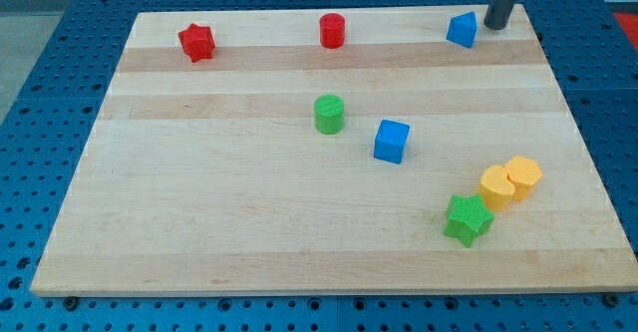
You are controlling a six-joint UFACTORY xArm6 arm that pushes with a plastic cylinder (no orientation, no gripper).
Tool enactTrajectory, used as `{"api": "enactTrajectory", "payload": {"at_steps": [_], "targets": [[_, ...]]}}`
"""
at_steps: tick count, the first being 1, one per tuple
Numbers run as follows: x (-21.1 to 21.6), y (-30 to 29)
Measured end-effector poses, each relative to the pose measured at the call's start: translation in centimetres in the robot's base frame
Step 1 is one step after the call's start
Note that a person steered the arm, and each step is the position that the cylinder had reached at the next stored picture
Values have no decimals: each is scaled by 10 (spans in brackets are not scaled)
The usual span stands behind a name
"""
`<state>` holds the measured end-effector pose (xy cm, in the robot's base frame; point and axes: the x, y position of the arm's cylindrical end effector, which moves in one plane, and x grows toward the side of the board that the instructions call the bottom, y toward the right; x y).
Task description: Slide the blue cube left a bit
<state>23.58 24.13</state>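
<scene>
The blue cube [392, 141] sits on the wooden board [219, 202] a little right of centre. My tip [495, 24] is at the view's top right, far up and right of the blue cube, just right of a blue wedge-shaped block [462, 30]. A green cylinder [329, 114] stands close to the blue cube's upper left.
A red star [197, 42] and a red cylinder [332, 30] lie along the top of the board. A yellow heart and a yellow hexagonal block [496, 186] [523, 174] touch each other at the lower right, with a green star [468, 220] just below-left of them.
</scene>
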Motion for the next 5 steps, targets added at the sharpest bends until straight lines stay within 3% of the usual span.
{"api": "enactTrajectory", "payload": {"at_steps": [3, 4, 5], "targets": [[6, 3], [52, 39], [124, 38]]}}
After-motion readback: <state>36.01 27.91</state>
